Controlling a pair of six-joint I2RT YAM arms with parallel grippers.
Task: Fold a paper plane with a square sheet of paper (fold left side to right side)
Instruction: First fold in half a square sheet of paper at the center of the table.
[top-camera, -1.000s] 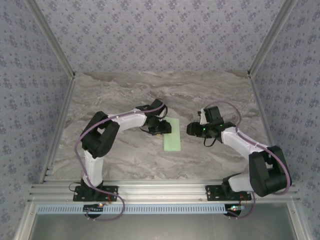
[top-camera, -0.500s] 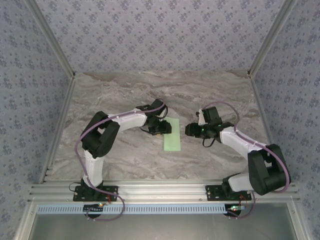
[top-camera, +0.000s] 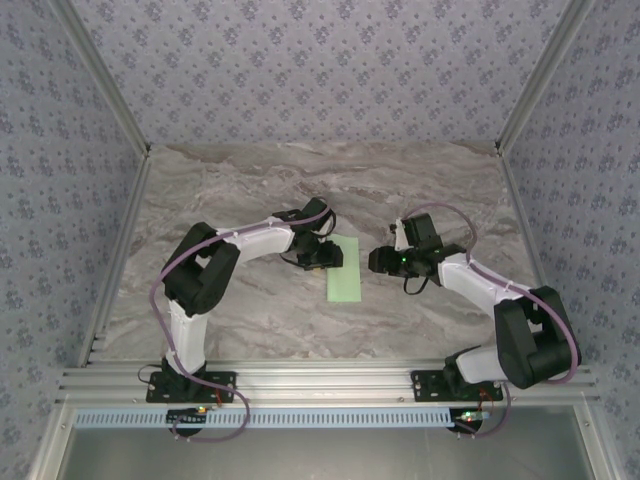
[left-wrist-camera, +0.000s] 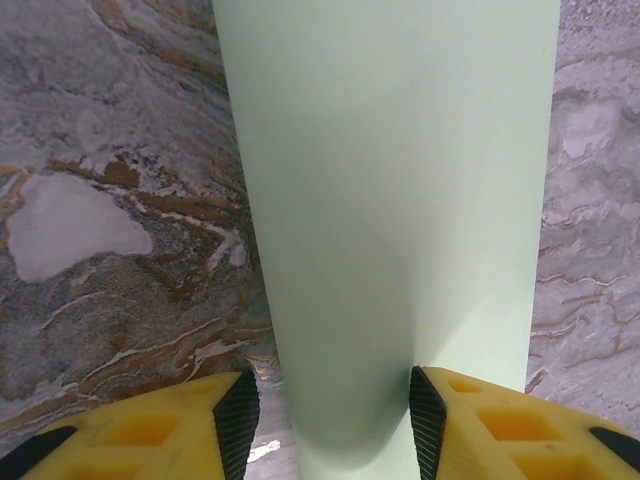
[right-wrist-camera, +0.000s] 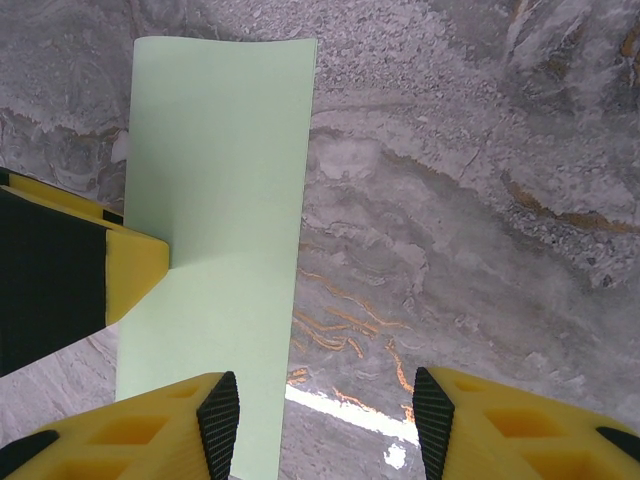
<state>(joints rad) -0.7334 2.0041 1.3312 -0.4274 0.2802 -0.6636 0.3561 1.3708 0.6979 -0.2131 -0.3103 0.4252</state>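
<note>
Paper (left-wrist-camera: 400, 200), thin, pale mint-green and folded narrow, is lying between the parted fingers of the left gripper (left-wrist-camera: 333, 405); the right gripper (right-wrist-camera: 315, 400) is hovering alongside, partly open, empty.

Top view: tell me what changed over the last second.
The right tool edged slightly left, toward the paper. The left tool stayed at the paper's left edge, and the paper lies where it was. Nothing was gripped or let go.

Marble-patterned tabletop (top-camera: 250, 180), grey with brown veins, stood enclosed by walls (top-camera: 320, 70) in blue-grey floral paper, with aluminium rails (top-camera: 330, 380) along the near edge.
</note>
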